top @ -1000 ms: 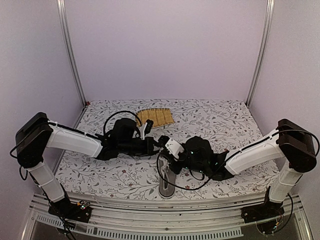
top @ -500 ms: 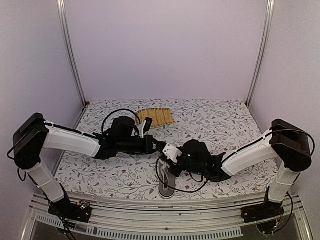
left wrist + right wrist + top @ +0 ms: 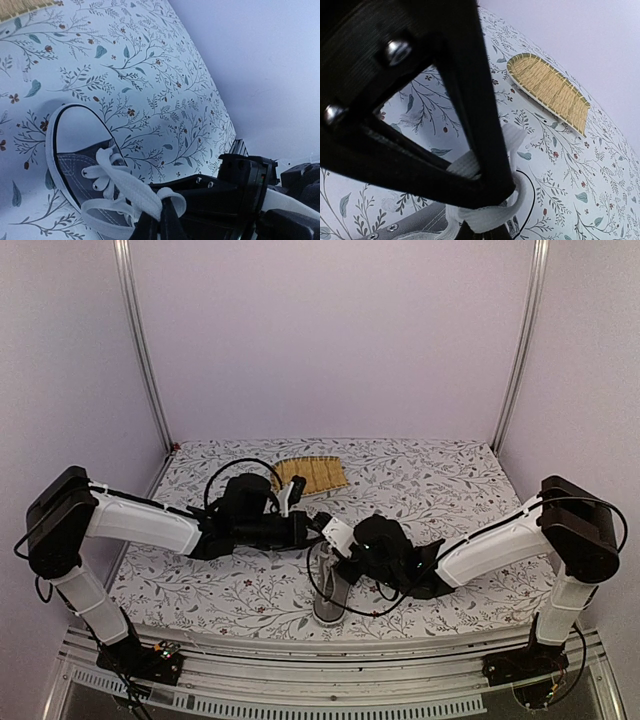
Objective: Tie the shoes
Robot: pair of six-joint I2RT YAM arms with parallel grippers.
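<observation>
The shoe (image 3: 331,592), a small grey sneaker with a white toe cap, lies near the table's front edge with its toe toward the arms' bases. Both grippers meet just above its laces. My left gripper (image 3: 312,528) is shut on a loop of white lace (image 3: 131,192), pinched at its fingertips (image 3: 159,212). My right gripper (image 3: 332,548) is shut on another stretch of lace (image 3: 487,217), wrapped just above its tips (image 3: 480,234). In the right wrist view, the left gripper's black fingers (image 3: 470,100) cross close in front and hide most of the shoe.
A yellow woven bamboo mat (image 3: 310,475) lies behind the grippers, toward the back of the floral tablecloth (image 3: 450,480). A black cable (image 3: 322,585) loops beside the shoe. Metal rails run along the table's front edge (image 3: 330,660).
My right gripper has turned a little, and the shoe has shifted slightly with it. Both grippers have stayed shut on the laces.
</observation>
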